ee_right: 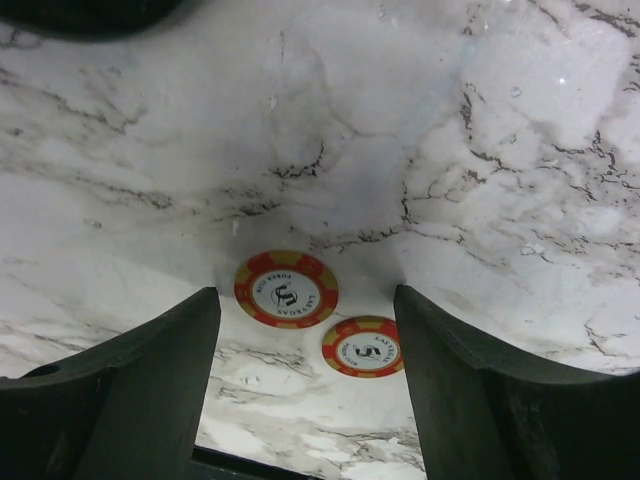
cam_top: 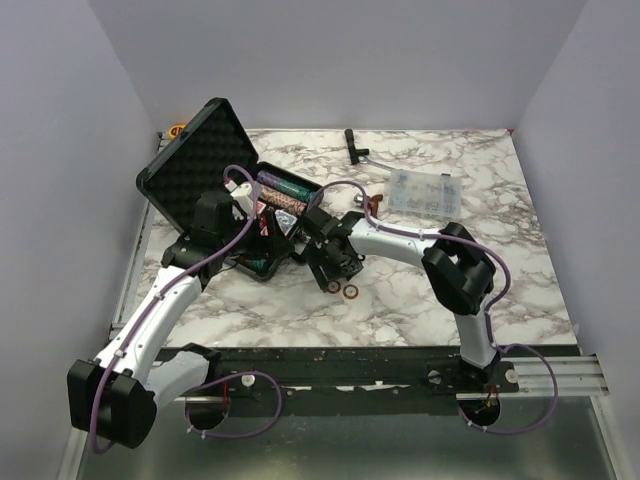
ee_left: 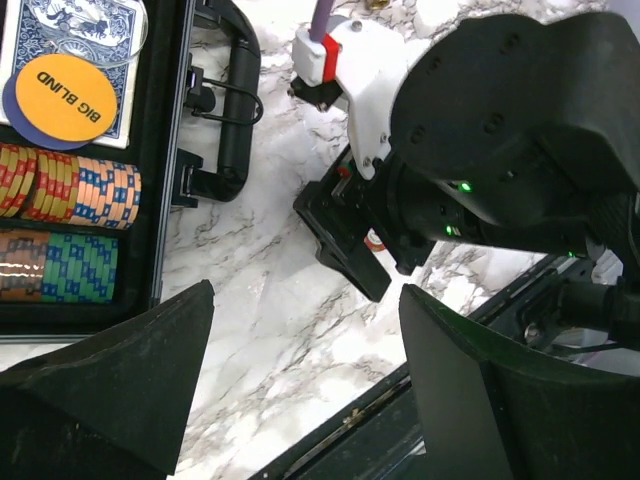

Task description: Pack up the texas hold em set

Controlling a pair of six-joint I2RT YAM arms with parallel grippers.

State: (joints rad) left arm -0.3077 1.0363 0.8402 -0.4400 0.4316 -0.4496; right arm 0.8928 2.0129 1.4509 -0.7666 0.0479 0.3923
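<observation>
Right claw (ee_right: 305,295) wide, empty; chips (ee_right: 286,289) beneath it look thin, hard, slick, so I'd pinch their rims. Left claw (ee_left: 305,290) likewise.

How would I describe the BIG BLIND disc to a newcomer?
Find the open black briefcase at the rear left of the marble table. Inside, a blue card deck lies beside rows of striped chips. The disc lies flat on that deck: plain orange, printed BIG BLIND, unlike the striped chips standing on edge.

Bright, even room light; a soft shadow dulls the marble tabletop (ee_right: 300,180) just beyond the two red chips (ee_right: 286,289), sharply focused.
</observation>
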